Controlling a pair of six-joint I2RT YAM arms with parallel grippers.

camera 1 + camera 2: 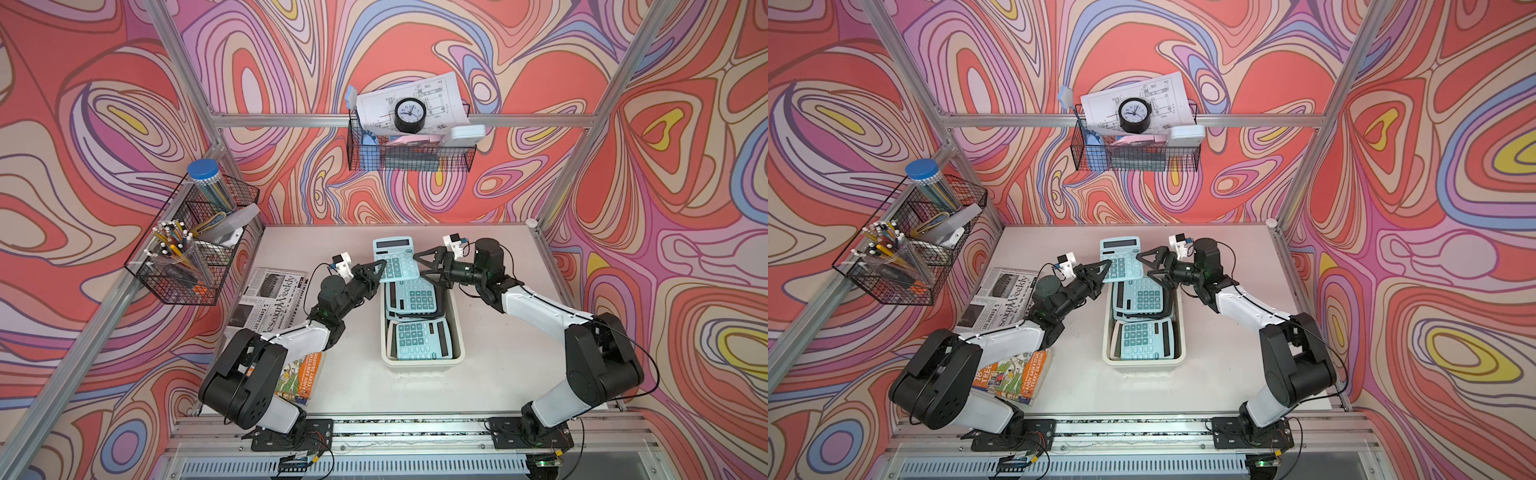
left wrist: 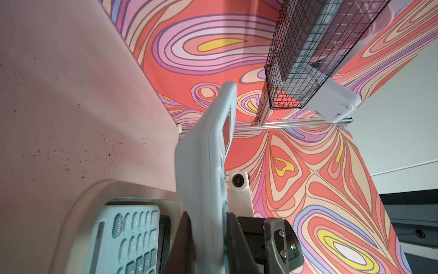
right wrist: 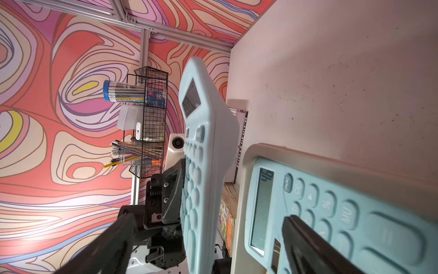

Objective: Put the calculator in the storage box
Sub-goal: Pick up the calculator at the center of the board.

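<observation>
A light-blue calculator [image 1: 394,257] hangs above the far end of the white storage box [image 1: 422,365], keys facing up in both top views. My left gripper [image 1: 379,268] is shut on its left edge. In the left wrist view the calculator [image 2: 206,166] stands edge-on between the dark fingers of my left gripper [image 2: 206,237]. My right gripper [image 1: 419,265] is open at the calculator's right edge, its fingers [image 3: 106,242] spread to either side of the calculator [image 3: 206,142] without touching it. More calculators [image 1: 415,295] lie stacked inside the box.
A newspaper [image 1: 270,299] and a book [image 1: 303,374] lie on the table left of the box, under my left arm. One black wire basket [image 1: 187,249] with pens hangs on the left wall. Another basket [image 1: 411,153], with a clock and papers, hangs on the back wall.
</observation>
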